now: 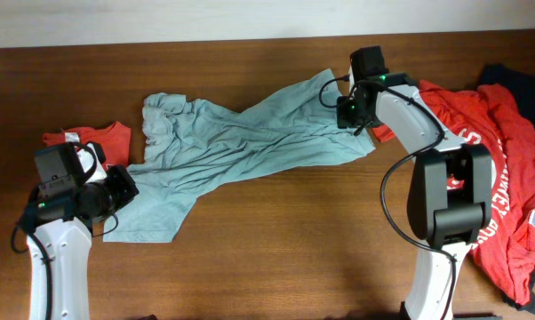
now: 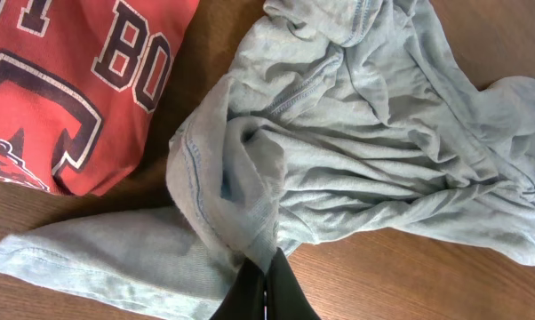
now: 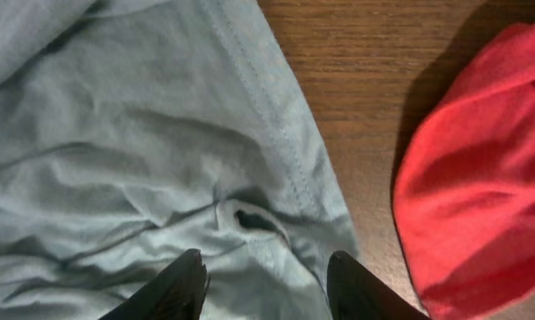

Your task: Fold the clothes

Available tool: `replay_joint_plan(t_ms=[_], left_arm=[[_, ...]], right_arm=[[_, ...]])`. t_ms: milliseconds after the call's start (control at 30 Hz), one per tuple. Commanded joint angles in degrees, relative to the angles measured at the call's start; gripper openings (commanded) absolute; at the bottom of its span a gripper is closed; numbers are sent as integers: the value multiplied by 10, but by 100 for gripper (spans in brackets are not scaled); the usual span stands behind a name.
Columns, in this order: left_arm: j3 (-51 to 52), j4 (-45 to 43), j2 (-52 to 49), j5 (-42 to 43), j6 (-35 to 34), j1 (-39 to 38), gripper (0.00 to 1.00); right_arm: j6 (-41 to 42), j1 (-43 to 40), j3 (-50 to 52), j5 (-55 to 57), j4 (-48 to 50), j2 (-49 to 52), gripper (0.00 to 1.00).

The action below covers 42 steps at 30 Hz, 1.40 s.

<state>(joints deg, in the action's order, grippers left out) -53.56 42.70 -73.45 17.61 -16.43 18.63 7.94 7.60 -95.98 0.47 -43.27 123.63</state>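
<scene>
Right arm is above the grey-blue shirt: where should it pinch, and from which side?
Probably pinch the grey-blue shirt at its stitched hem, straight down from above. The cloth lies flat on the table there, and a raised wrinkle beside the hem sits between the fingers of the open right gripper.

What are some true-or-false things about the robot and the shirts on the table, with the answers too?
1. The left gripper is pinching the grey-blue shirt. True.
2. The right gripper is squeezed shut. False: it is open, just above the grey-blue shirt's edge.
3. A red shirt with printed letters lies beside the grey-blue shirt. True.
4. The grey-blue shirt is neatly folded. False: it lies spread out and crumpled.
5. The navy shirt lies next to the left gripper. False: it lies far over on the right arm's side.
</scene>
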Motion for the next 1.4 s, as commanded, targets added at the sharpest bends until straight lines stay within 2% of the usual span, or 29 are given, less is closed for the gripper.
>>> replay_joint_plan(t_ms=[0,367,500,600,867,1033,1200,1367], left_arm=[[0,0,3,4,9,-2,0],[0,0,3,4,9,-2,0],[0,0,3,4,9,-2,0],[0,0,3,4,9,-2,0],[0,-2,3,4,9,-2,0],[-31,-19,12,4,9,-2,0],[-163,34,22,4,10,-2,0],[-310,135,22,4,26,-1,0]], right_arm=[[-2,3,3,-5,10,14,49],[-2,3,3,-14,42,42,48],[-2,3,3,-14,50,42,28],[-2,3,3,-14,51,42,5],[-2,2,-7,-8,19,26,4],[-2,1,-103,73,-93,-75,4],[-2,1,-213,123,-210,-218,4],[-2,1,-246,123,-299,-349,4]])
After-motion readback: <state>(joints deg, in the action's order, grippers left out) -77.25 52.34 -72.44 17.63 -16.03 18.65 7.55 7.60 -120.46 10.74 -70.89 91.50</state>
